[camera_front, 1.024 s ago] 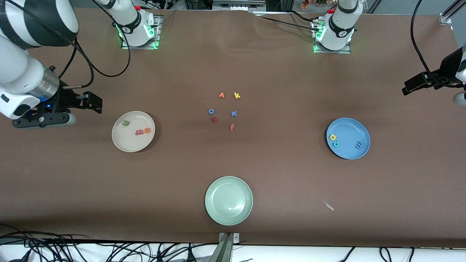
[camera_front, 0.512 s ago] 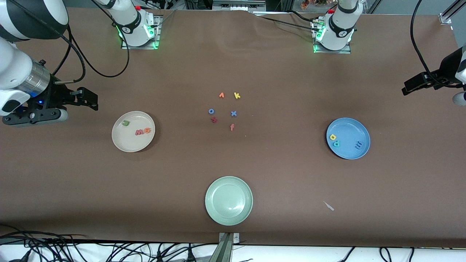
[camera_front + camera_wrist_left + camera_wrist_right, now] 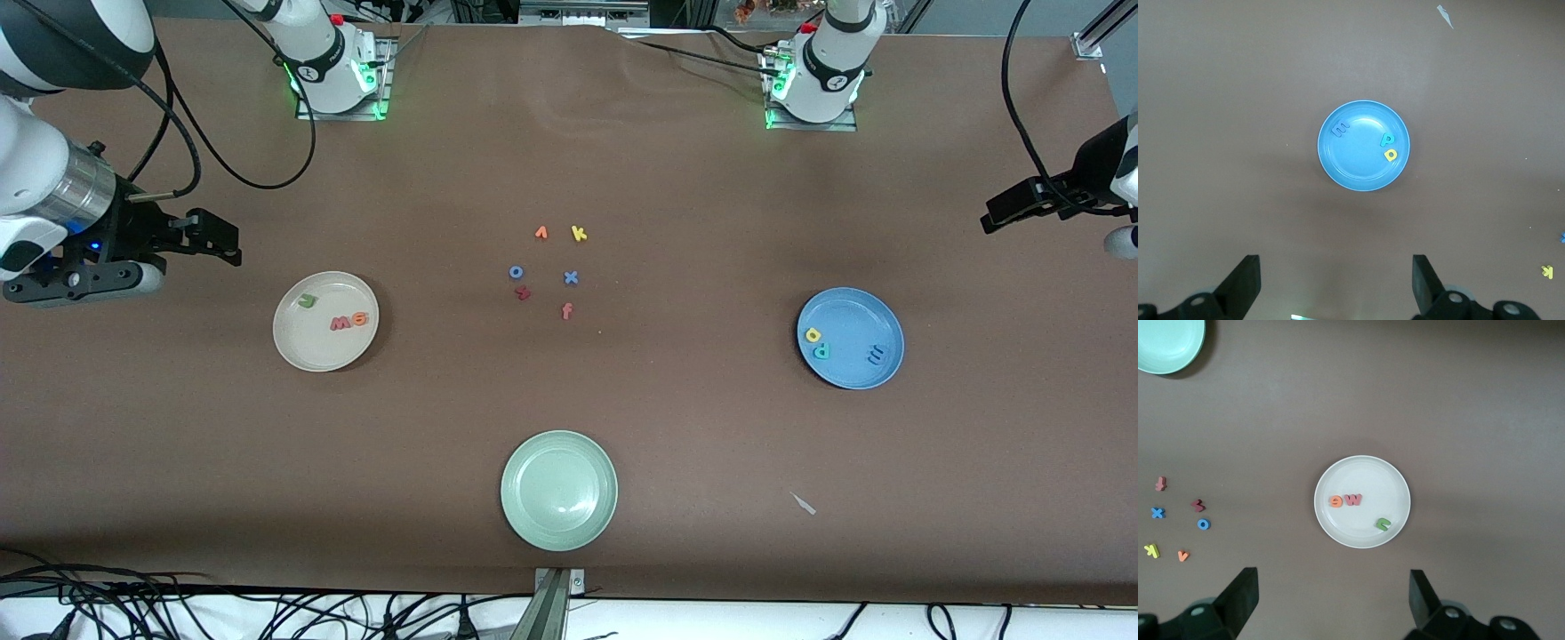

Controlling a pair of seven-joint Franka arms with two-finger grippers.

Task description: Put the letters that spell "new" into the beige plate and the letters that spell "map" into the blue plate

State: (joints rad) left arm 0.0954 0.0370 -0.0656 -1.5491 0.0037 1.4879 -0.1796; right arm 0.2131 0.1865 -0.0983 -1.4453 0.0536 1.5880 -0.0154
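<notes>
The beige plate (image 3: 311, 351) (image 3: 1368, 473) lies toward the right arm's end of the table. In it are a green n (image 3: 308, 301), a pinkish-red w (image 3: 340, 323) and an orange e (image 3: 358, 318). The blue plate (image 3: 853, 311) (image 3: 1361, 170) lies toward the left arm's end and holds a yellow a (image 3: 813, 335), a teal p (image 3: 823, 350) and a blue m (image 3: 876, 356). My right gripper (image 3: 1331, 583) hangs open and empty, high over bare table beside the beige plate. My left gripper (image 3: 1335, 267) is also open and empty, high beside the blue plate.
A pale green plate (image 3: 558, 489) sits nearest the front camera. Mid-table lie loose letters: an orange arrow-like one (image 3: 540, 233), a yellow k (image 3: 579, 234), a blue o (image 3: 516, 272), a blue x (image 3: 571, 277), a dark red one (image 3: 523, 292), a reddish f (image 3: 566, 311). A pale scrap (image 3: 804, 504) lies nearby.
The right arm has risen slightly. The left arm and all letters have stayed put.
</notes>
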